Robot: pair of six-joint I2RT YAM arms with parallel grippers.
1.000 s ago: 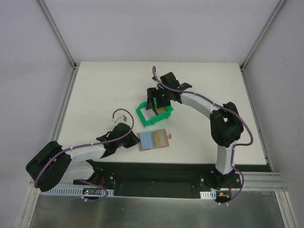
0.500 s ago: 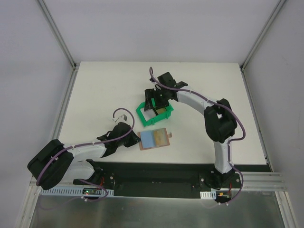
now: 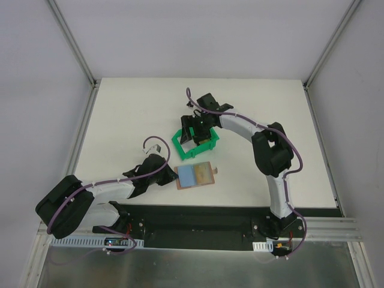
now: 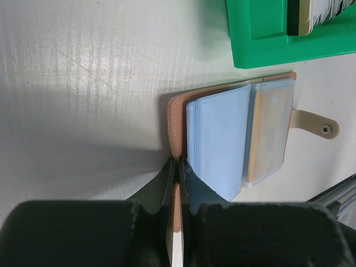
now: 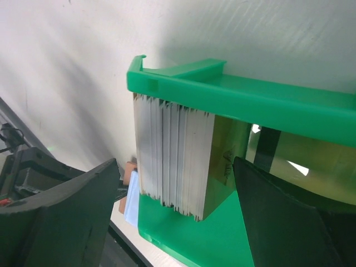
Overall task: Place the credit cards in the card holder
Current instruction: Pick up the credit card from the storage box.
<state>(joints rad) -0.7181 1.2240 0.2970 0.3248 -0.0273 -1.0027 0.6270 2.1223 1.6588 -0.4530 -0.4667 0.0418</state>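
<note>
We count one card holder (image 4: 233, 133) on the white table (image 3: 132, 114). It lies open and flat just in front of the one green bin (image 3: 180, 148), close to it but not touching. Its tan leather cover faces down, its blue-grey sleeves face up, and its single snap tab (image 4: 315, 125) sticks out on the side away from the left arm.

The left hand (image 4: 177, 177) is pressed together on the card holder. Its two fingers pinch the near edge of the leather cover, with the sleeves lying just beyond them. A yellow-orange patch shows through the far sleeve, but we cannot tell whether it is a card.

Most of the credit cards (image 5: 172, 158) stand on edge inside the bin as one tight stack against one end wall. The edges are too thin and too many for us to count. We can pick out just two gold-olive cards (image 5: 222, 161): one forms the outer face of the stack, and one with a black stripe is beside it. The rest show only pale edges.

The right hand (image 5: 175, 172) hangs over the bin with its two fingers spread wide, one on each side of the stack. We see a clear gap at the pale end. The stack sits between them ungripped.
</note>
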